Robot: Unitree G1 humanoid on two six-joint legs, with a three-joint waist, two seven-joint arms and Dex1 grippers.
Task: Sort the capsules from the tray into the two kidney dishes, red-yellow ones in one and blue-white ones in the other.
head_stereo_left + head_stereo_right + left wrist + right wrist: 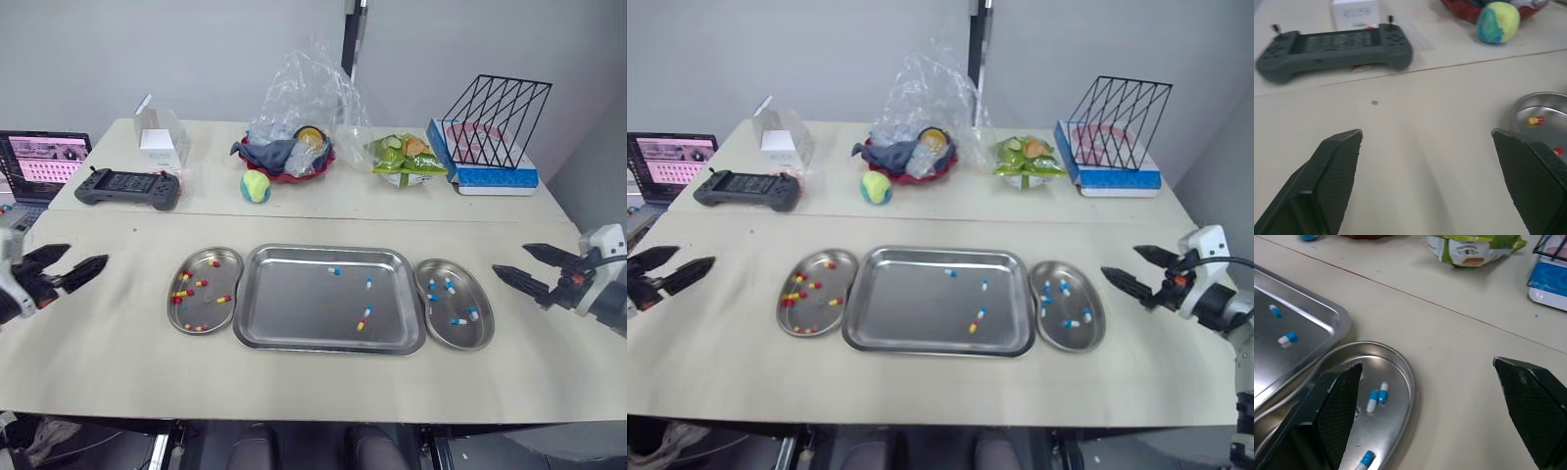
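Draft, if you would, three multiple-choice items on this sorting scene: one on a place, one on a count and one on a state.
1. Which kidney dish holds blue-white capsules? A) the robot's left one B) the robot's right one C) both
2. How many capsules lie in the tray? A) one B) four C) nine
3. How are the left gripper and right gripper? A) left shut on a capsule B) right shut on a capsule C) both open, holding nothing
Answers: 1 B, the right kidney dish holds them, while the left kidney dish holds only red-yellow ones. 2 B, three blue-white and one red-yellow capsule. 3 C, each pair of fingers is spread with nothing between.
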